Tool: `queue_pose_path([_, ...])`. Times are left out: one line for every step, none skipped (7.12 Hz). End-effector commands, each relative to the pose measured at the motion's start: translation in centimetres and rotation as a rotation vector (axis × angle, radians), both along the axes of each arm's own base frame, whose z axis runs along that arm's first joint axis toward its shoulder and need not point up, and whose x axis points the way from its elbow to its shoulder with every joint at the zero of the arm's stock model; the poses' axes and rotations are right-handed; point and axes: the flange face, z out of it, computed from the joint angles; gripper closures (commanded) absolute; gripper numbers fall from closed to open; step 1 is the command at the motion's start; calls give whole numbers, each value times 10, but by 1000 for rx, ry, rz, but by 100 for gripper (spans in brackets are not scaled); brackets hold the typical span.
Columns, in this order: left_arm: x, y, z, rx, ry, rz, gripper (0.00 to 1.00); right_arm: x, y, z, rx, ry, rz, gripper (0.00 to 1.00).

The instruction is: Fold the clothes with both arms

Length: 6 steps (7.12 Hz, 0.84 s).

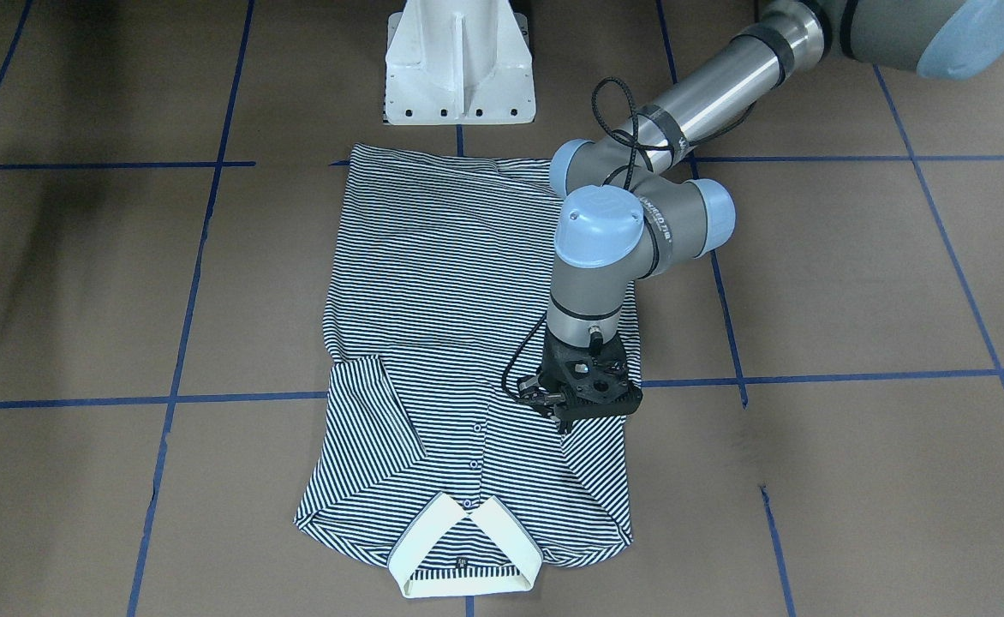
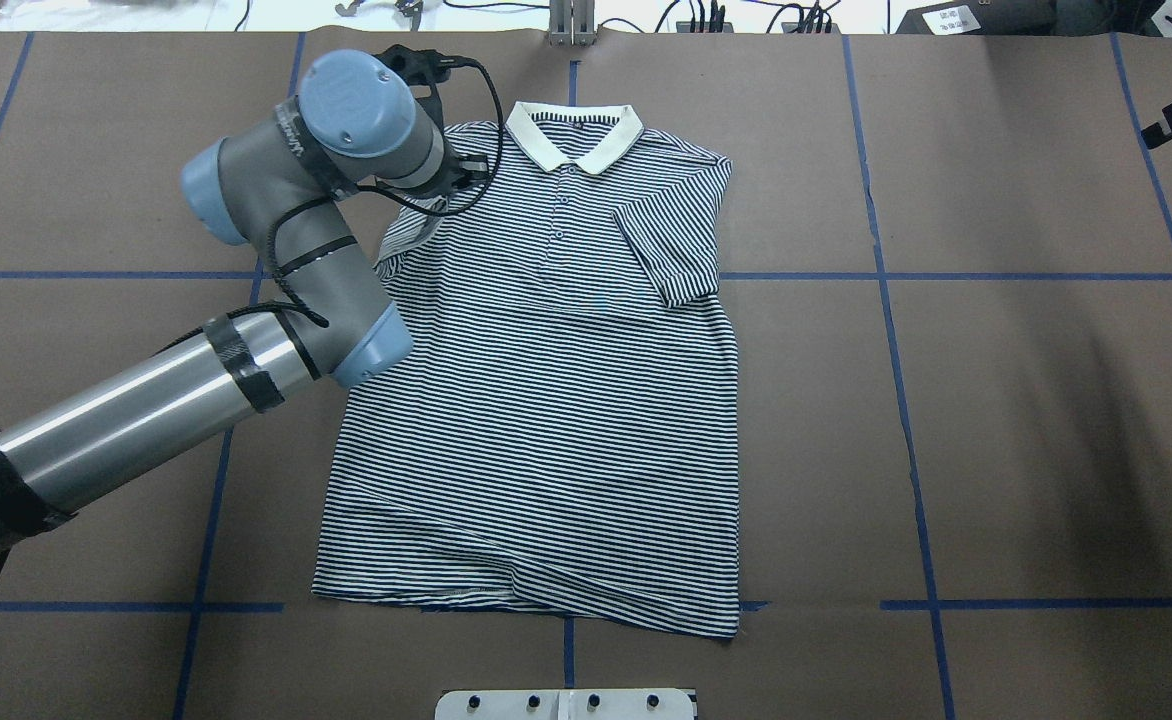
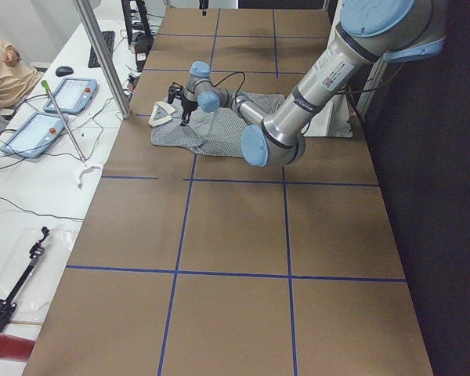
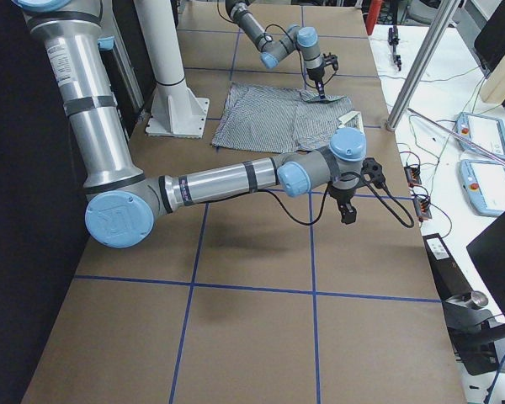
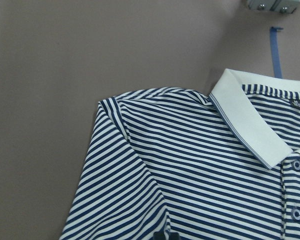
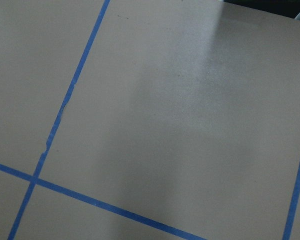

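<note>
I see the polo shirt (image 2: 546, 420) spread on the tabletop (image 2: 1026, 420), its collar (image 2: 574, 137) toward 12 o'clock from overhead. The left tool (image 1: 564, 421) is down at the 10 o'clock sleeve (image 2: 401, 237). The right tool (image 4: 347, 214) hangs well apart. The left one is nearly shut; I cannot tell how wide the right one is.

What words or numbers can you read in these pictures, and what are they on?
No text here can be read for sure.
Lettering on a black band round the left arm: too blurred to read.
White sticker on the right arm: too small to read.
Tiny tag inside the collar of the shirt: too small to read.
White label at the top of the overhead view: too blurred to read.
</note>
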Motion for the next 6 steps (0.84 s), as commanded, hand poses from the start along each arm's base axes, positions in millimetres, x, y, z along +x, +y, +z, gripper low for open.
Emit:
queue_pose_path([3, 4, -1, 89, -47, 87, 0, 0, 1, -2, 6, 0, 1, 0])
queue_pose_path([-1, 7, -12, 118, -34, 108, 0, 0, 1, -8, -5, -9, 18, 0])
queue_pose_path([-13, 16, -21, 146, -18, 119, 0, -9, 6, -29, -47, -39, 66, 0])
queue_pose_path([-25, 34, -17, 139, 25, 161, 0, -32, 18, -56, -82, -70, 97, 0])
queue_pose_path([-47, 53, -11, 156, 49, 167, 0, -58, 38, -82, -117, -100, 116, 0])
queue_pose_path([-62, 66, -5, 166, 61, 167, 0, -93, 77, -109, -155, -109, 158, 0])
